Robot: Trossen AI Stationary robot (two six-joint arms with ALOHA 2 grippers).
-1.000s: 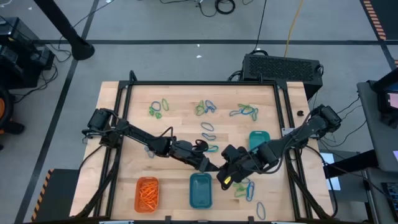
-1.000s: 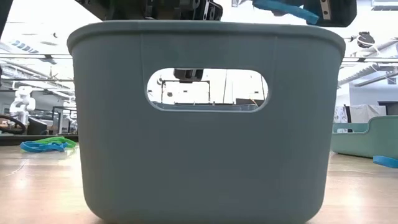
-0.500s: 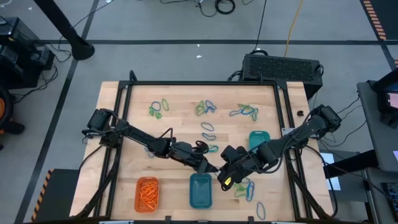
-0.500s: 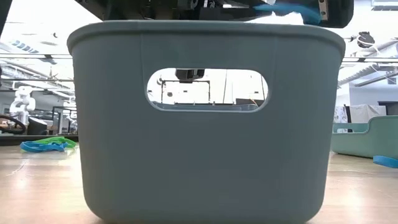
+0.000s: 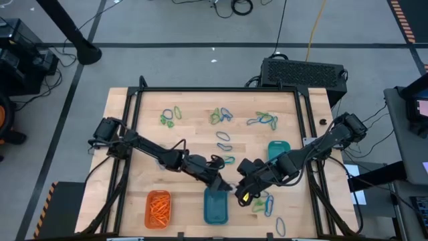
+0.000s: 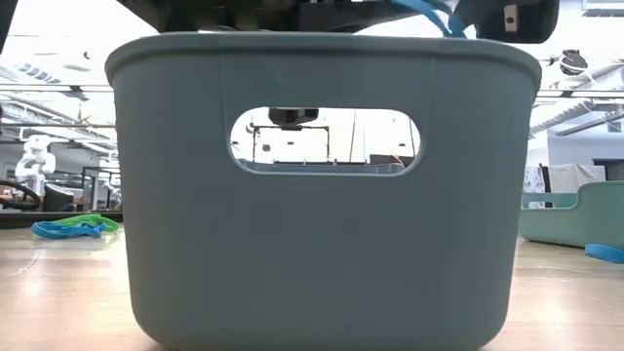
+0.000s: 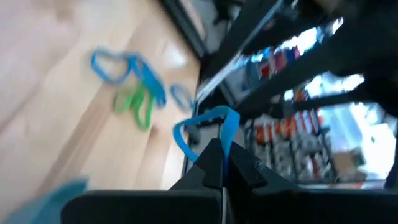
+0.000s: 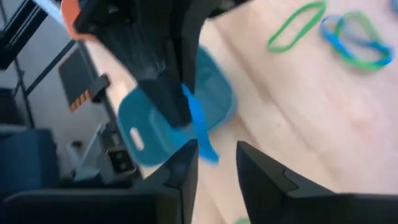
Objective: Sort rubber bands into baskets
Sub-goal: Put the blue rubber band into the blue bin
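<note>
A blue rubber band (image 7: 208, 127) hangs pinched in the left pincer (image 7: 222, 163), whose fingers are pressed together on it just above the far rim of the blue basket (image 5: 215, 206) at the near edge of the counter (image 5: 147, 137). The right pincer (image 8: 211, 163) stands spread just beside it and grips nothing. To finish well, I judge the right pincer should back clear first, then the left should carry the loop over the middle of that basket and part only once it hangs inside the walls, since a light band could cling to a finger or spring out.
</note>
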